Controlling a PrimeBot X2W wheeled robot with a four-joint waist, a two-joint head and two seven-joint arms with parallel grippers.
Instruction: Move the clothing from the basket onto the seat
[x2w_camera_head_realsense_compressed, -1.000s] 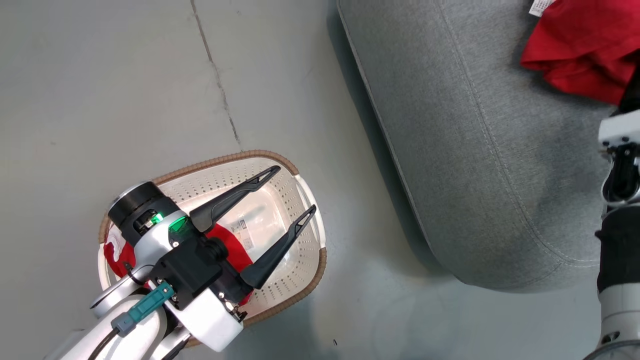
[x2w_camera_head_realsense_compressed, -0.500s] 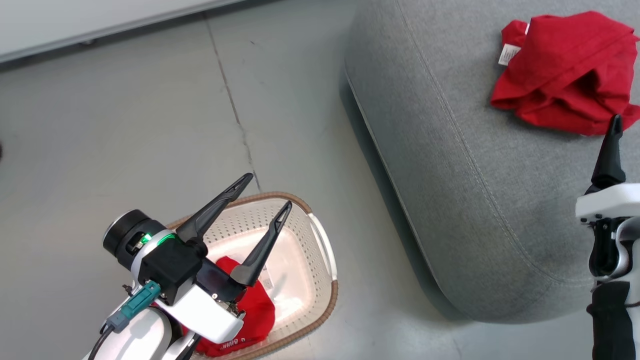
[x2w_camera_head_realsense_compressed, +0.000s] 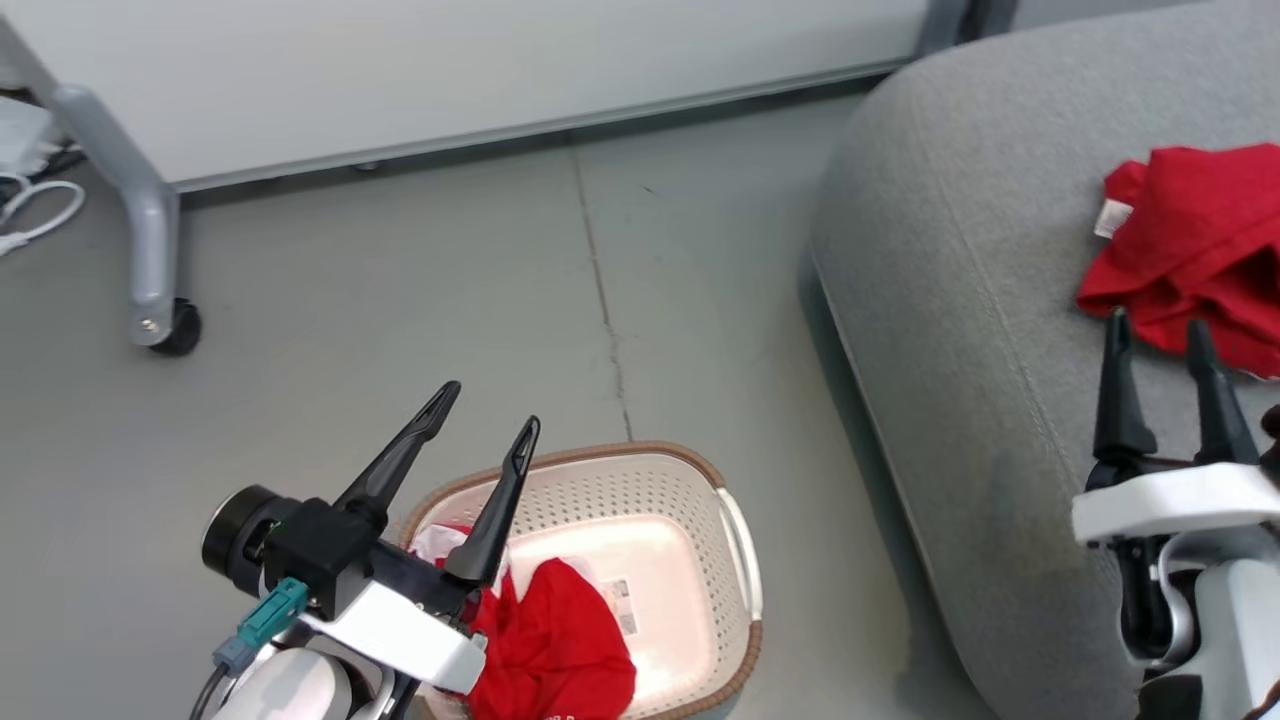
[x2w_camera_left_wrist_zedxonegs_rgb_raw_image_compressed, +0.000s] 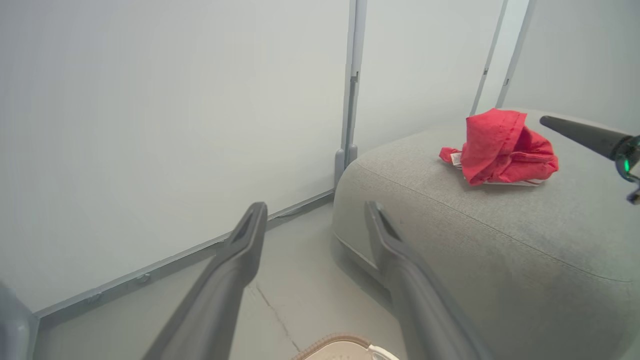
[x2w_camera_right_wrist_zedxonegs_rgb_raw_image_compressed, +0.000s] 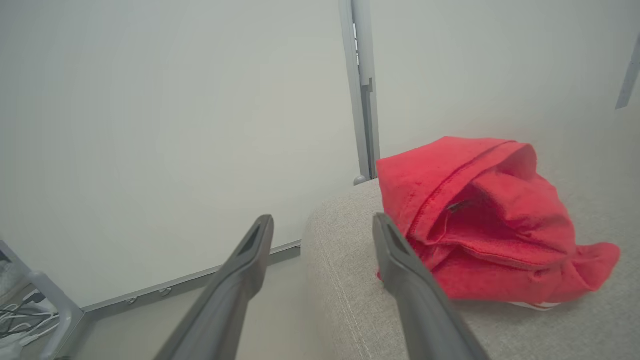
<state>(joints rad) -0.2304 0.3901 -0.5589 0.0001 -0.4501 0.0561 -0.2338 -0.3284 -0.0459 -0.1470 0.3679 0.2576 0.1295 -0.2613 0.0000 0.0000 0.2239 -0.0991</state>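
A smooth grey floor (x2w_camera_head_realsense_compressed: 380, 300) is seen, crossed by a thin dark seam (x2w_camera_head_realsense_compressed: 603, 300) that runs from the foot of the wall to the basket (x2w_camera_head_realsense_compressed: 738, 520). The room is closed off by pale wall panels (x2w_camera_head_realsense_compressed: 450, 70) with a grey strip along the bottom. In the left wrist view two panels are joined by an upright grey post (x2w_camera_left_wrist_zedxonegs_rgb_raw_image_compressed: 352, 75). At the far left a grey frame leg (x2w_camera_head_realsense_compressed: 130, 200) on a black caster (x2w_camera_head_realsense_compressed: 180, 328) is set on the floor, with white cables (x2w_camera_head_realsense_compressed: 40, 205) beside it.

The basket stands on the floor, near the seat (x2w_camera_head_realsense_compressed: 950, 300) but apart from it. Part of the clothing (x2w_camera_head_realsense_compressed: 560, 640) is heaped in the basket's left half, red with a white patch by the rim. A label (x2w_camera_head_realsense_compressed: 620, 605) is exposed on the bare bottom beside it. A second red garment (x2w_camera_head_realsense_compressed: 1190, 230) is crumpled on the seat's grey fabric top, with a white tag at its edge.

The left gripper (x2w_camera_head_realsense_compressed: 491, 403) is held above the basket's left side, its fingers spread and nothing between them. The right gripper (x2w_camera_head_realsense_compressed: 1157, 322) is held over the seat, fingers parted and empty, its tips just beside the second red garment; whether they touch it cannot be told.
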